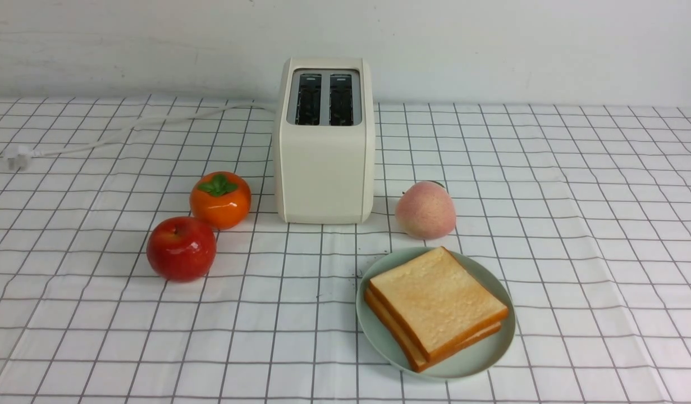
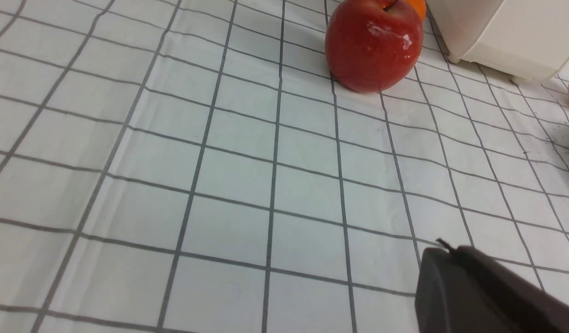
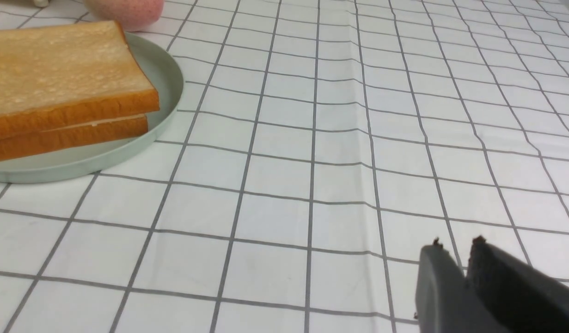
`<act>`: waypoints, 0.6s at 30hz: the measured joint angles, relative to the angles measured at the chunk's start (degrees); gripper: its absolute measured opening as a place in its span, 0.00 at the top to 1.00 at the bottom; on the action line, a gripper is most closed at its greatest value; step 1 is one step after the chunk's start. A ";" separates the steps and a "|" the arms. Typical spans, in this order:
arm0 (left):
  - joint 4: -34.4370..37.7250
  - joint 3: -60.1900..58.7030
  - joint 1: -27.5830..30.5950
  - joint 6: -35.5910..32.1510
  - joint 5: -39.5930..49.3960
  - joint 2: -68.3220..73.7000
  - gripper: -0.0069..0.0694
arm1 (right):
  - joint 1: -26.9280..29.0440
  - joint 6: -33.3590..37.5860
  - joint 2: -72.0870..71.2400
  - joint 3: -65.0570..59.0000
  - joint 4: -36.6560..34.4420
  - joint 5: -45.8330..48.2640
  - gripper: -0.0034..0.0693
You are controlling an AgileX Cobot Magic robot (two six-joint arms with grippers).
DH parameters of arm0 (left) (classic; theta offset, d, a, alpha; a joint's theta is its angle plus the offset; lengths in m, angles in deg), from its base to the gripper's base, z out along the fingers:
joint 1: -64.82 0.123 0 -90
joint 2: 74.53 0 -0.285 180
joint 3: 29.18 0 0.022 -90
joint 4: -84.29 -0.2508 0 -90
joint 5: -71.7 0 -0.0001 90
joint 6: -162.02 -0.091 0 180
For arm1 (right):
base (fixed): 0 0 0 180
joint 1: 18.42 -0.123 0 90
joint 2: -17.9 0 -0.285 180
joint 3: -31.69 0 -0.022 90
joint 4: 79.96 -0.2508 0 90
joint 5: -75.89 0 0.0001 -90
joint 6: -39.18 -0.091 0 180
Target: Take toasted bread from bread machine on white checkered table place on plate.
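Front view: peach (image 1: pixel 425 210), apple (image 1: pixel 181 249), persimmon (image 1: pixel 220 201) near toaster (image 1: pixel 326 168); left pincer (image 2: pixel 453 247), closed, right pincer (image 3: pixel 457 245), slightly open, both empty.

kitchen-like tabletop: toaster (image 1: pixel 325 168), toast (image 1: pixel 439 303) on plate (image 1: pixel 491 359), checkered cloth (image 1: pixel 592 314); room type unclear.

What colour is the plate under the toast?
The plate is pale mint green, seen best in the front view.
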 joint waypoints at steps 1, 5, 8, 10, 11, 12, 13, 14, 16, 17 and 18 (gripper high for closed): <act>0.00 0.00 0.00 0.00 0.00 0.00 0.92 | 0.00 0.00 0.00 0.00 0.00 0.00 0.81; 0.00 0.00 0.00 0.00 0.00 0.00 0.92 | 0.00 0.00 0.00 0.00 0.00 0.00 0.81; 0.00 0.00 0.00 0.00 0.00 0.00 0.92 | 0.00 0.00 0.00 0.00 0.00 0.00 0.81; 0.00 0.00 0.00 0.00 0.00 0.00 0.91 | 0.00 0.00 0.00 0.00 0.00 0.00 0.81; 0.00 0.00 0.00 0.00 0.00 0.00 0.91 | 0.00 0.00 0.00 0.00 0.00 0.00 0.81; 0.00 0.00 0.00 0.00 0.00 0.00 0.91 | 0.00 0.00 0.00 0.00 0.00 0.00 0.81; 0.00 0.00 0.00 0.00 0.00 0.00 0.91 | 0.00 0.00 0.00 0.00 0.00 0.00 0.81; 0.00 0.00 0.00 0.00 0.00 0.00 0.91 | 0.00 0.00 0.00 0.00 0.00 0.00 0.81; 0.00 0.00 0.00 0.00 0.00 0.00 0.91 | 0.00 0.00 0.00 0.00 0.00 0.00 0.80; 0.00 0.00 0.00 0.00 0.00 0.00 0.91 | 0.00 0.00 0.00 0.00 0.00 0.00 0.80; 0.00 0.00 0.00 0.00 0.00 0.00 0.91 | 0.00 0.00 0.00 0.00 0.00 0.00 0.80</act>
